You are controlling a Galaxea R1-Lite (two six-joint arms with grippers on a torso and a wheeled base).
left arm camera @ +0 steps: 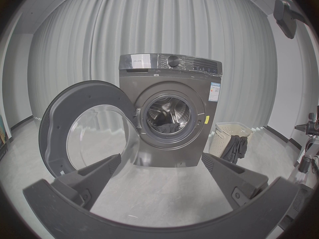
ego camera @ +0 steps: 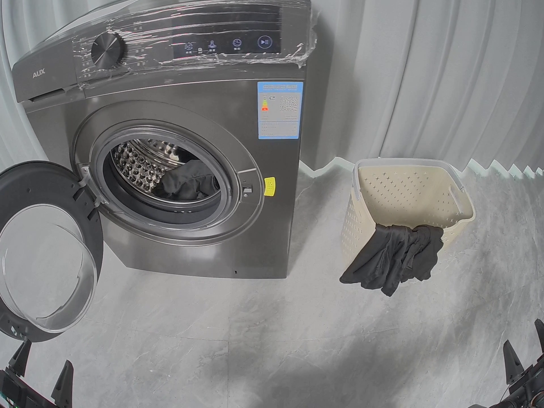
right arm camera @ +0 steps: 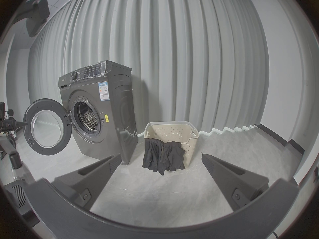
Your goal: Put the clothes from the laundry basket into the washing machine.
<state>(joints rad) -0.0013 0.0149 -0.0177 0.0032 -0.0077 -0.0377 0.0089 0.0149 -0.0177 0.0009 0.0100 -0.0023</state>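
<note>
Pale pleated curtains (ego camera: 425, 58) close off the back of a grey marbled floor (ego camera: 283, 335). We see the washing machine (ego camera: 272, 211) standing at the floor's back edge, its round door (ego camera: 39, 250) swung wide open to the left. One dark garment (ego camera: 190, 181) lies inside the drum (ego camera: 141, 162). The laundry basket (ego camera: 408, 191) sits on the floor just right of the machine, near the curtains, with a second dark garment (ego camera: 396, 256) draped over its front rim and hanging outside. Our left gripper (left arm camera: 160, 156) and right gripper (right arm camera: 160, 156) hover over the floor's near edge, both spread wide and holding nothing.
</note>
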